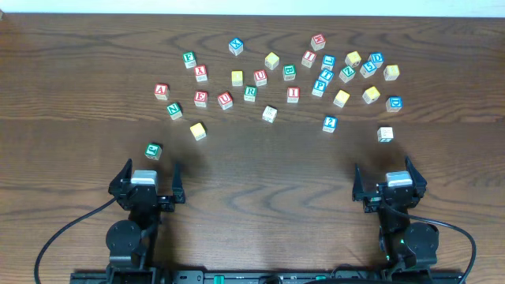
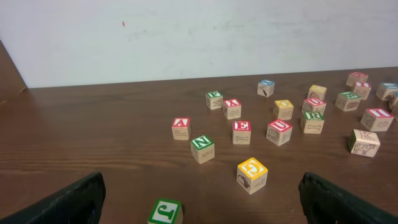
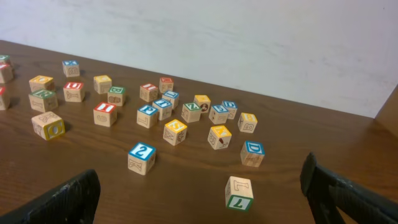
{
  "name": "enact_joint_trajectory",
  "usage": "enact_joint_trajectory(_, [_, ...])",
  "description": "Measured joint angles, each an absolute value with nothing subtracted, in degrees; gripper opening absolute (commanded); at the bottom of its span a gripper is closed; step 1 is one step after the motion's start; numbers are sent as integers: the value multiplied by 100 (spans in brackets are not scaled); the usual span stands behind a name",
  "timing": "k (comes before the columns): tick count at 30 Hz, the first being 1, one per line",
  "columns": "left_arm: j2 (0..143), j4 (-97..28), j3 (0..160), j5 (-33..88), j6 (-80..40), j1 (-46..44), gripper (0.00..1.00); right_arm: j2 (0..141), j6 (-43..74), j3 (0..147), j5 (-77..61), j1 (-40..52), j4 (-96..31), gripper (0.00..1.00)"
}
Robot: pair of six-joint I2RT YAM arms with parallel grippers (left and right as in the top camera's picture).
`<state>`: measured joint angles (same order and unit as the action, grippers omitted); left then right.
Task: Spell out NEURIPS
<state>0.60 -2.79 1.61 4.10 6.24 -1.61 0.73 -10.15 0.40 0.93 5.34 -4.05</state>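
Both arms' jaws gape empty near the table (image 1: 260, 173) edge, with N (image 1: 174, 110), E (image 1: 200, 98), U (image 1: 225, 100), R (image 1: 250, 93), I (image 1: 293, 95) strung loosely far left, so the right arm (image 1: 394, 189) should straddle what looks like P (image 1: 319, 87) squarely.

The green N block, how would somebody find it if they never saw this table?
Start at the left gripper and look across the table to the leftmost cubes. Just past a yellow cube sits the green N block. The A block and E block beside it are red-lettered; it alone there shows a green N.
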Motion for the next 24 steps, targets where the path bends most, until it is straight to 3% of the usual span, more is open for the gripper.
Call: enact_joint_trajectory(24, [60,-375,209,395,276,-161,98,73,-1015,40,93,534,-405,99])
